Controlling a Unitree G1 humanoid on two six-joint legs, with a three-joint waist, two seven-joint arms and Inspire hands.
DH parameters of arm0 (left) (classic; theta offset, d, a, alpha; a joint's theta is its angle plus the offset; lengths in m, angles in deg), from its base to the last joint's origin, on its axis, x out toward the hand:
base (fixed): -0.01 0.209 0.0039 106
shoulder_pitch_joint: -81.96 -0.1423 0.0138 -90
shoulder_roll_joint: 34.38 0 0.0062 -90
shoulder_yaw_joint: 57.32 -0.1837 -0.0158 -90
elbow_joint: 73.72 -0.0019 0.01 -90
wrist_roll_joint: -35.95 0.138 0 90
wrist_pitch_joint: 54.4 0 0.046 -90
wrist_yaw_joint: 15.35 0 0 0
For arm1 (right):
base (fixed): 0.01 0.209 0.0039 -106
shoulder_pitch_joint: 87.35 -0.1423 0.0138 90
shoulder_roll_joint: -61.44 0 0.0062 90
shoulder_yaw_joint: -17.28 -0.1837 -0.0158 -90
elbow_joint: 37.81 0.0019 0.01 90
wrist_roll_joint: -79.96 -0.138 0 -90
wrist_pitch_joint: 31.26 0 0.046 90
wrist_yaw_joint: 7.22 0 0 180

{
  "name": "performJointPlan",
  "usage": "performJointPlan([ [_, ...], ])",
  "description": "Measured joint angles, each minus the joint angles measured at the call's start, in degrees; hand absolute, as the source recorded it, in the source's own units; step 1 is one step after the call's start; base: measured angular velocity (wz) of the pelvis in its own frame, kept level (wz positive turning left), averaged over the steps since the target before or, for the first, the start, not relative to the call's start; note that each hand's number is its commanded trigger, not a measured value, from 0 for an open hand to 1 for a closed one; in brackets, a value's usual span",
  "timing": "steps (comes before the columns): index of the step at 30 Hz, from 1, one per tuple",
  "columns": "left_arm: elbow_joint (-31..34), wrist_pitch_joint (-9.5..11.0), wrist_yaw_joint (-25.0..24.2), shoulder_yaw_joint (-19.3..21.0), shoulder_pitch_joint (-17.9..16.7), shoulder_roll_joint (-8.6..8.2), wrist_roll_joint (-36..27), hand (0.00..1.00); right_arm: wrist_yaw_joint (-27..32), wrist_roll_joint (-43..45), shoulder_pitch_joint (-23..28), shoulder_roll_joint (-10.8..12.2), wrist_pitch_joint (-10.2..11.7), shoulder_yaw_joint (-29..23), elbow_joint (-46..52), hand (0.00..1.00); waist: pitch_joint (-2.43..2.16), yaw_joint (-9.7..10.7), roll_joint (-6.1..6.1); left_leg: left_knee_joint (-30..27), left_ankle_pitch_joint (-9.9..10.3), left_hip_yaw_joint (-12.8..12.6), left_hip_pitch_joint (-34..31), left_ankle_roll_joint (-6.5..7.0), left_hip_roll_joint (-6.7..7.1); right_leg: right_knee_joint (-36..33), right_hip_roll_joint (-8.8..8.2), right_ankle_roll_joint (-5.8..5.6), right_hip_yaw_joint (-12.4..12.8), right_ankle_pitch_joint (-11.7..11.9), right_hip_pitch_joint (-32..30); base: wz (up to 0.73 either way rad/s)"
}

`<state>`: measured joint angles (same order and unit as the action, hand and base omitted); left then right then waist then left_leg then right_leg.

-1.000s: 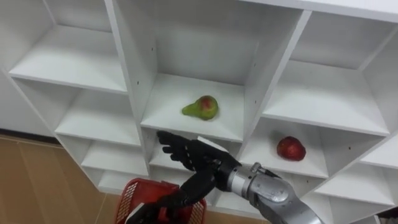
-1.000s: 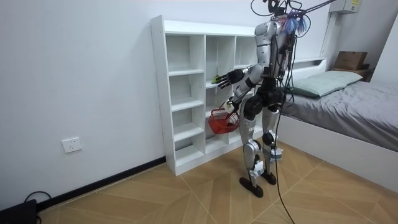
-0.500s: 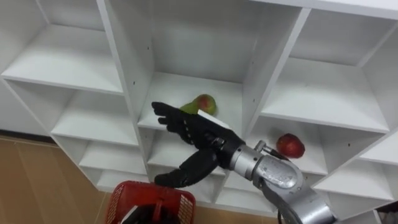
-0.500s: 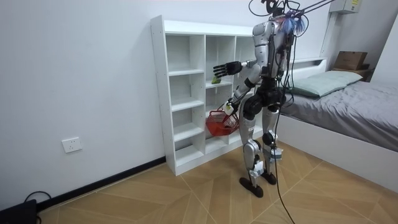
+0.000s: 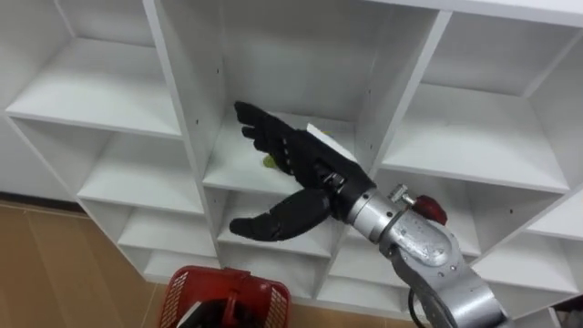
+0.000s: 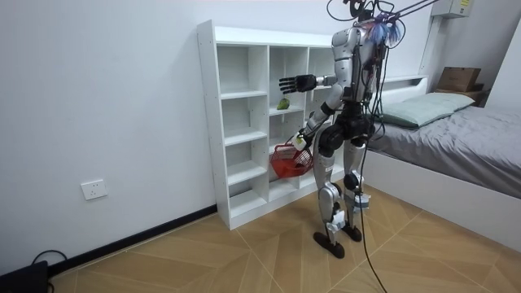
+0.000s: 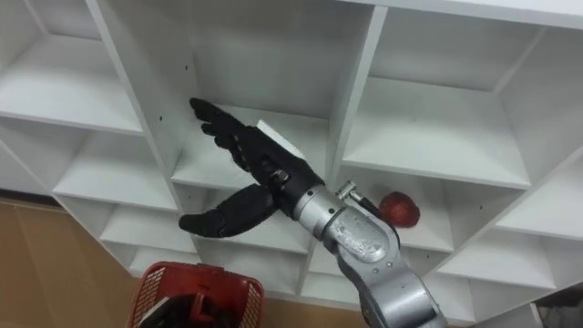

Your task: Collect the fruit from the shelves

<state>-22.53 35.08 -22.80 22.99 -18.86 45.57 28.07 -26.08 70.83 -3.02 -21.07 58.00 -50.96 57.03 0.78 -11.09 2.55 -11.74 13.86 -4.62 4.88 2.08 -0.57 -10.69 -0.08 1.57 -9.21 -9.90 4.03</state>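
in the left eye view the right hand (image 5: 305,164) is spread wide, its straight fingers in the mouth of the middle compartment of the closet (image 5: 178,82) and its thumb below that shelf's front edge; it hides all but a green sliver of the pear (image 5: 269,162) at mid-shelf, with free room above. in the room view the robot stands facing the closet, and the red basket (image 6: 289,160) hangs at the left hand (image 6: 300,143), whose grip i cannot tell. in the right eye view the red apple (image 7: 399,208) sits near its own shelf's front edge, just beside the wrist.
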Motion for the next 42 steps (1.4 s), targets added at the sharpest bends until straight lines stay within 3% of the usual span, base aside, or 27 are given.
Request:
performJointPlan([
  [9,-0.8,1.0,0.0,0.6,0.0,0.00,0.4,1.00,3.7,6.9,0.0,0.1,2.4,-0.7,2.7,0.00,0.18,0.9,-0.30,1.0,0.0,-0.5,1.7,0.00,-0.10,0.0,0.31,0.00,1.1,0.0,0.9,-0.05],
  [25,-0.6,1.0,-0.6,0.3,-0.2,-0.36,1.2,1.00,14.9,20.9,0.0,-0.1,2.6,-0.4,2.9,0.00,-0.12,1.1,-0.16,0.3,0.0,-0.4,1.8,-0.01,-0.04,0.0,0.22,0.00,1.2,0.0,0.9,0.00],
  [31,-2.8,1.4,0.0,0.5,-0.6,-0.03,1.2,1.00,17.0,21.5,0.1,-0.1,2.6,0.2,1.9,0.00,-0.23,1.1,1.33,0.4,0.0,0.2,1.7,-0.06,-0.03,0.0,0.18,0.00,0.3,0.0,1.4,0.06],
  [33,-2.9,1.4,0.3,0.7,-0.6,0.27,1.3,1.00,18.3,22.5,0.1,-0.1,2.7,0.8,0.6,0.00,0.03,0.3,2.07,0.8,0.0,0.2,1.7,-0.10,-0.11,0.0,0.24,0.07,-0.3,0.1,1.4,0.02],
  [38,-2.7,1.4,0.6,1.6,-0.6,0.29,3.5,1.00,20.2,24.0,-0.1,0.3,3.4,2.6,-2.7,0.00,-0.36,-0.8,3.34,0.4,-0.2,1.3,-0.3,-0.15,0.19,0.0,0.33,0.14,-1.1,0.2,0.0,0.08],
  [41,-2.7,1.4,0.8,1.9,0.2,0.23,3.6,1.00,22.2,24.8,-1.6,0.6,4.0,2.8,-8.1,0.00,-0.34,-2.1,4.14,-0.1,-0.3,1.9,-1.7,-0.07,0.31,0.1,0.21,0.14,-1.3,0.2,-1.1,0.12],
  [42,-2.9,1.4,1.0,2.4,0.6,0.23,3.7,1.00,22.9,25.1,-2.7,0.6,4.0,2.8,-9.8,0.00,0.03,-2.3,4.49,-0.7,-0.3,2.2,-2.7,-0.08,0.35,0.0,0.13,0.13,-1.9,0.2,-1.8,0.10],
])
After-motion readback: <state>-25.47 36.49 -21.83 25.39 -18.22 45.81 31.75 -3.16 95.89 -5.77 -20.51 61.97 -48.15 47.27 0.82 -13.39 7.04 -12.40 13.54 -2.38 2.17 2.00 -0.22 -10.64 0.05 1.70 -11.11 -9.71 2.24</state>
